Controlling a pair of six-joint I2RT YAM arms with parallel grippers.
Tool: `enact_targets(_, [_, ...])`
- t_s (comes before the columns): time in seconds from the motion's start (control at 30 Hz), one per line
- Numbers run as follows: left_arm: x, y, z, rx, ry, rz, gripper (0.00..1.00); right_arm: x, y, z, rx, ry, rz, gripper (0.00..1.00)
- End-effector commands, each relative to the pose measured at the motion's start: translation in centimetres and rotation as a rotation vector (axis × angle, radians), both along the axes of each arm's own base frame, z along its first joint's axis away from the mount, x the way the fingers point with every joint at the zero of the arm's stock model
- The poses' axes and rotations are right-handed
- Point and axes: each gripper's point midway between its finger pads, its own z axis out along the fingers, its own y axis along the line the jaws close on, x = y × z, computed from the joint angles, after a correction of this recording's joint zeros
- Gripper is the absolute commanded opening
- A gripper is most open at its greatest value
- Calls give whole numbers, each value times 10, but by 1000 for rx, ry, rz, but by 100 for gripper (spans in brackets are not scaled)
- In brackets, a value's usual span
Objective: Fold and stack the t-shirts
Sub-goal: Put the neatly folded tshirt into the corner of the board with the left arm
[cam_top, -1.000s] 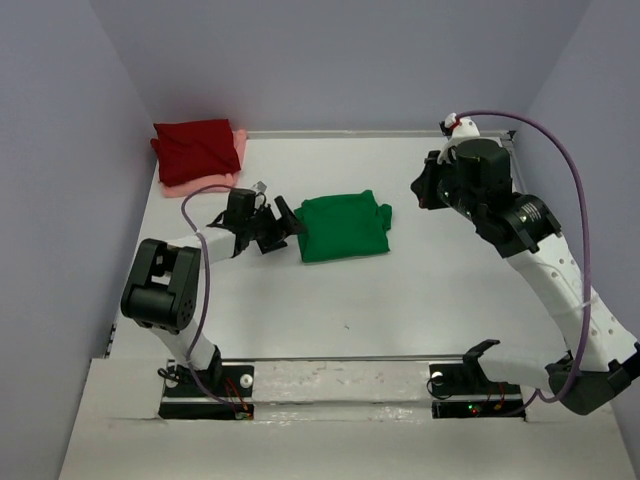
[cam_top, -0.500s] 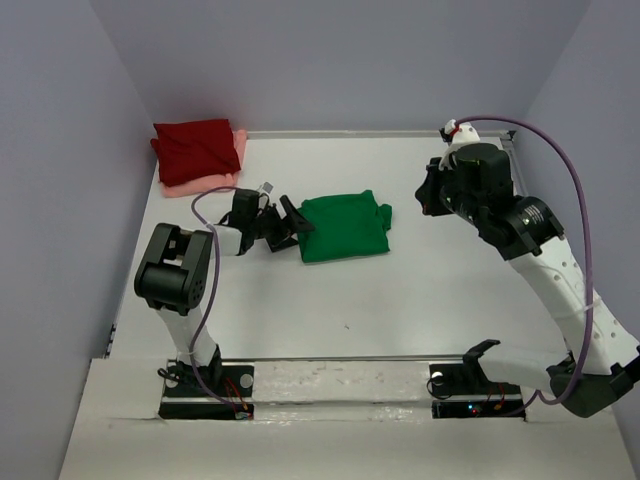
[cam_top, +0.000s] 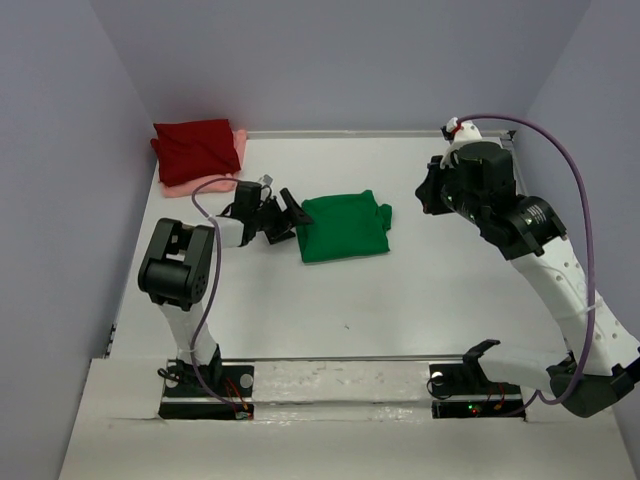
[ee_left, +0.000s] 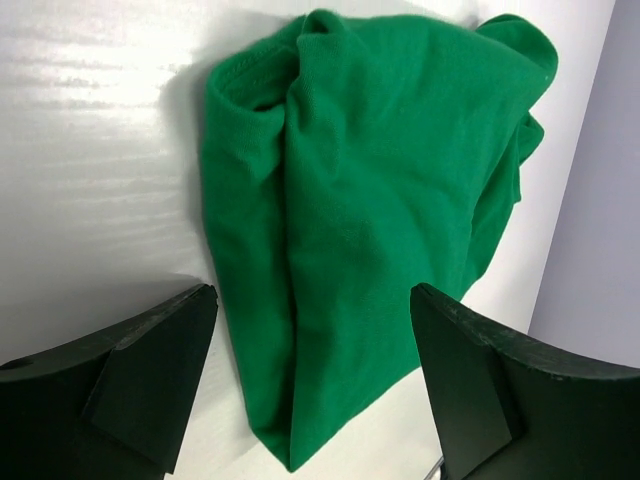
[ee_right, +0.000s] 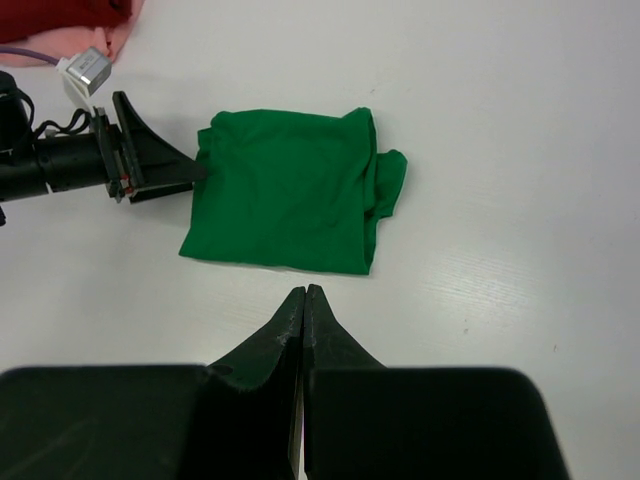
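Left pincer (cam_top: 293, 220) sat low over the desk (cam_top: 420, 300), jaws spread wide, nothing gripped. It was just right of the stack in the far-left corner. There the dark red shirt (cam_top: 195, 145) lay on top of the salmon pink shirt (cam_top: 205, 184), both folded, pink showing along the near and right edges. That looked like the stack's base, tucked into the corner to leave the middle free for folding.

In the left wrist view the green shirt (ee_left: 370, 200) filled the gap ahead of the two fingers (ee_left: 150, 370), its left edge between them. Jaws probably held wide because the folded bundle is thick and several layers must go in at once. Whether a finger touched cloth: cannot tell.

The green shirt lay mid-desk, folded to a rough rectangle, a sleeve lump poking out at its right side. It was well apart from the stack, so it looked like the last one left to move.

Right pincer (ee_right: 303, 300) was shut tight and empty, raised off to the right of the green shirt and pointing toward it. Likely parked clear so one arm could do the pickup. Risk: layers slipping and the fold opening on the lift.
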Motion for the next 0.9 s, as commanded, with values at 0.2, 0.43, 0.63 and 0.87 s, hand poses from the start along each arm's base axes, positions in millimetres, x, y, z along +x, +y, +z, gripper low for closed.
enact_targets(0.2, [-8,-19,-37,54,78,-39,93,-4,0,27,37,-65,10,0])
enact_targets(0.43, [-16,-48,-32,26,77,-99,92,-4,-1,25,34,-62,-3,0])
enact_targets(0.63, [-20,-53,-28,32,73,-106,84,-4,-2,25,34,-64,-5,0])
enact_targets(0.87, [-17,-47,-32,51,82,-88,66,-5,-4,26,35,-69,-12,0])
